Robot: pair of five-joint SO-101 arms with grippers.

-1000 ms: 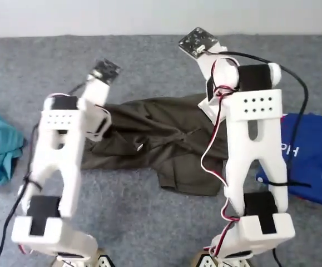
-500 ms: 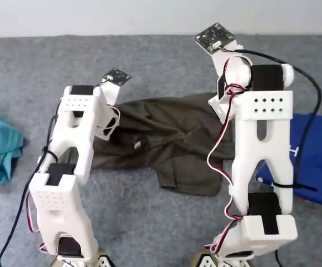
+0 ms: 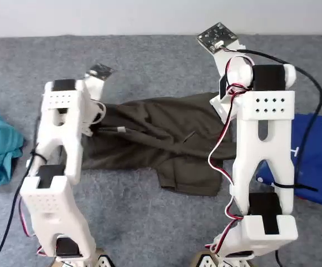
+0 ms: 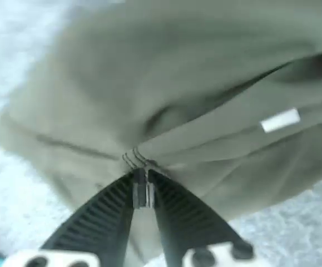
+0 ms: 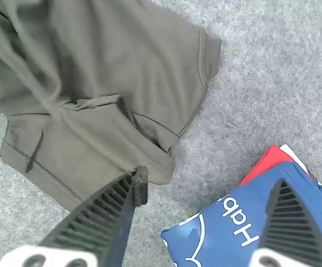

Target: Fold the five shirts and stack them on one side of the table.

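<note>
The left gripper (image 4: 141, 192) pinches the green shirt (image 4: 177, 83) at its 9 o'clock side; the right gripper (image 5: 208, 186) is wide apart. Such a tiny pinch could slip when pulled.

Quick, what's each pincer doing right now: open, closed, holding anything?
Left pincer: closed, pinching a fold of the olive shirt.
Right pincer: open, holding nothing.

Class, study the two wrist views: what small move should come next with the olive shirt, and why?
Probably the left hand should draw its pinched cloth out to the left to spread the olive shirt. Its jaws are shut on the fabric, the shirt lies crumpled and unfolded, and the right hand hangs open, holding nothing.
</note>
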